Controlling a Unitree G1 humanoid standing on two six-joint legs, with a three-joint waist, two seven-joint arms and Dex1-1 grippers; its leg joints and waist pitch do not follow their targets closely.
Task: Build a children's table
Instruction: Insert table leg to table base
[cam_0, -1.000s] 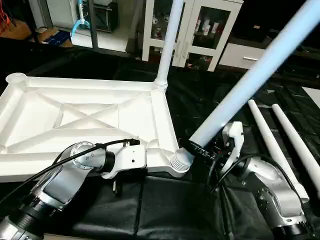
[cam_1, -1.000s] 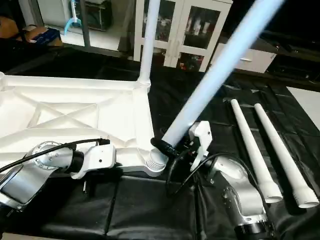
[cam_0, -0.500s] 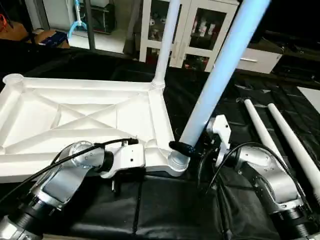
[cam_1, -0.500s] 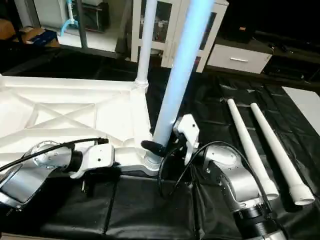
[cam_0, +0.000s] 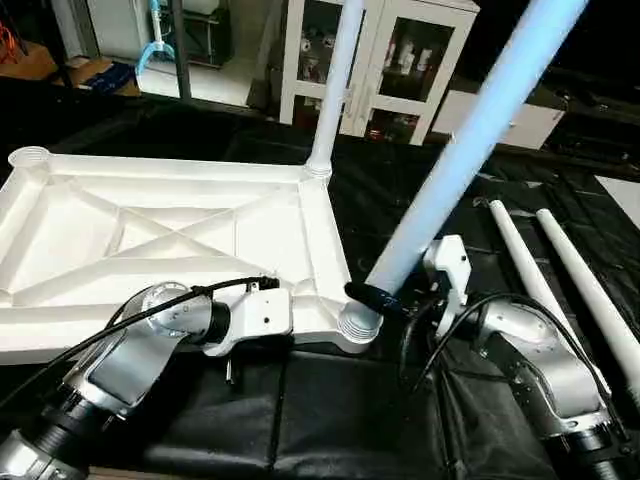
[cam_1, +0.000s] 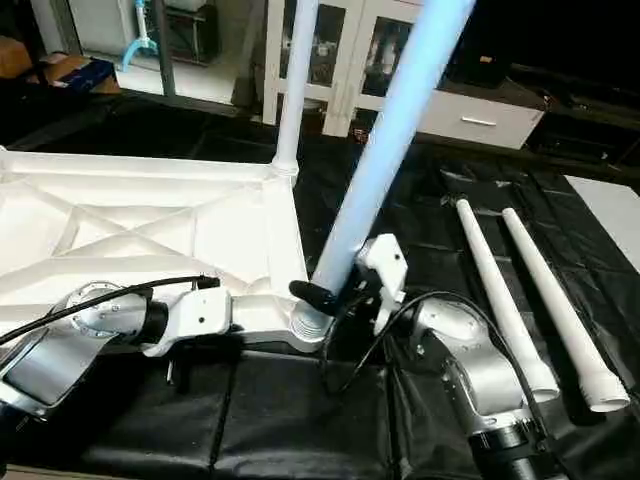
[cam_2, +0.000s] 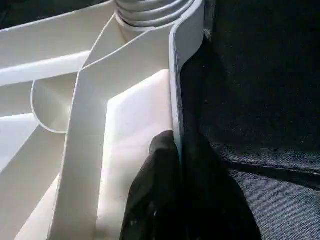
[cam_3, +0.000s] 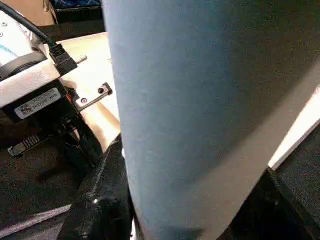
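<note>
My right gripper (cam_0: 385, 300) is closed around the bottom end of a long white leg (cam_0: 470, 140). The leg leans up and away to my right. Its low end sits right at the near corner socket (cam_0: 357, 325) of the table top (cam_0: 180, 235); I cannot tell if it is in all the way.

My left gripper (cam_2: 180, 165) is pinched shut on the near edge wall of the table top, just beside that same corner. One black finger is inside the wall and one is outside.

The table top lies upside down on the black bench (cam_0: 330, 410), so its crossed ribs face up. Another leg (cam_0: 337, 75) stands straight up in the far corner socket. Two more legs (cam_1: 500, 290) lie flat, side by side, on the bench to my right. A white cabinet (cam_0: 400, 60) with glass doors stands behind.
</note>
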